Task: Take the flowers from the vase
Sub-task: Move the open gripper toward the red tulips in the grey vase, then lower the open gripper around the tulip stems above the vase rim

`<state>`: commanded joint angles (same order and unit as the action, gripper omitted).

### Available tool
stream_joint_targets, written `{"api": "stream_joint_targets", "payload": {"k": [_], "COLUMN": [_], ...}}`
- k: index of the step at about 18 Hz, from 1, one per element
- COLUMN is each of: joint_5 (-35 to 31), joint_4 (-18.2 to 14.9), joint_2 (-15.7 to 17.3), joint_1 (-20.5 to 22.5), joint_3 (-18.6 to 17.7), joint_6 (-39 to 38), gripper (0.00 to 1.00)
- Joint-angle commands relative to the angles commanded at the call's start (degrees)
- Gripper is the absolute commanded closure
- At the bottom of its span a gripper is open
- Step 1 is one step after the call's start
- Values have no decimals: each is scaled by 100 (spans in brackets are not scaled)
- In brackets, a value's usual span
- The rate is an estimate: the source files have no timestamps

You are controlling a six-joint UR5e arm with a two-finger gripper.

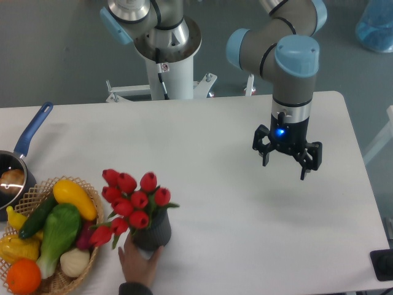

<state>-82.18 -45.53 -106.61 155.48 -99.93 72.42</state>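
The flowers, a bunch of red tulips with green stems, stand in the dark grey ribbed vase near the table's front left. A human hand holds the vase from below. My gripper hangs over the right half of the table, far to the right of the flowers and a little farther back. Its fingers are spread open and hold nothing.
A wicker basket of fake vegetables and fruit sits just left of the vase, touching the flowers' side. A blue-handled saucepan lies at the left edge. The white robot base stands behind the table.
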Motion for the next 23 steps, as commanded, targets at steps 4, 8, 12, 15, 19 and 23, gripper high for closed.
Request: {"api": "stream_joint_targets", "payload": {"k": [4, 8, 12, 15, 19, 23], "joint_5": [0, 114, 176, 315, 1972, 3434], "joint_4": [9, 61, 61, 70, 61, 61], "joint_2": [0, 0, 26, 79, 254, 263], "joint_1": [-18, 0, -9, -26, 0, -35], "joint_3": [-35, -255, -466, -466, -589, -598], "joint_6": [0, -70, -18, -18, -70, -535], "gripper": [0, 0, 0, 0, 0, 0]}}
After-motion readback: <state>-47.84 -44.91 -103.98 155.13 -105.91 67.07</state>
